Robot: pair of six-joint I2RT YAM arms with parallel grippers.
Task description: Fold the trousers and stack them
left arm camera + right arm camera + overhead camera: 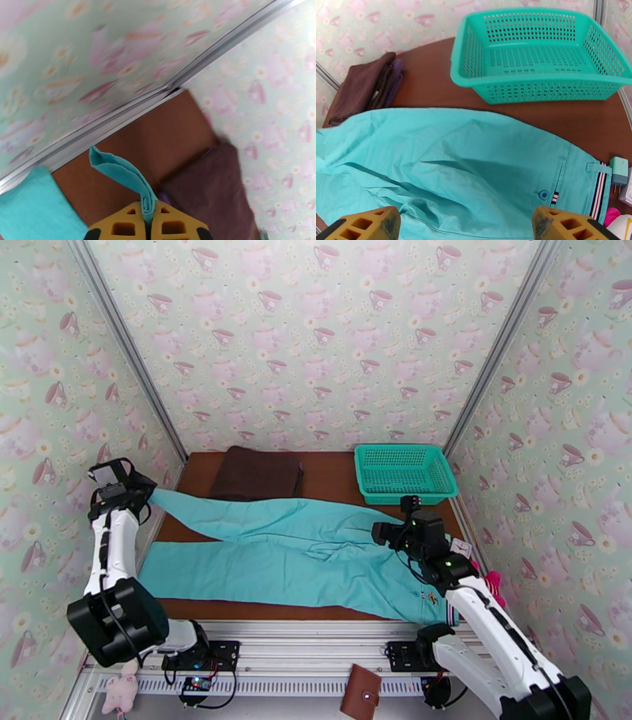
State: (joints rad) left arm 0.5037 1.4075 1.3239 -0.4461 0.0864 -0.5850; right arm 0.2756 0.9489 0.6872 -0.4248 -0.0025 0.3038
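The turquoise trousers (pixel 300 556) lie spread across the brown table (pixel 332 469), legs to the left and waist at the near right. My left gripper (pixel 146 494) at the far left is shut on the cuff of the far leg and holds it off the table. In the left wrist view the yellow fingers (pixel 126 227) of that gripper (pixel 149 215) pinch a strip of the trousers (pixel 118 169). My right gripper (pixel 389 534) hovers open over the seat of the trousers (pixel 474 165); in the right wrist view it (pixel 468 227) has its fingertips (pixel 367 225) wide apart with nothing between them.
A teal mesh basket (pixel 403 473) stands at the back right. A dark brown folded cloth (pixel 261 473) lies at the back, left of the middle, just behind the far leg. A brown wallet (pixel 359 694) and a pink plush toy (pixel 118 694) sit on the front rail. Patterned walls close in on three sides.
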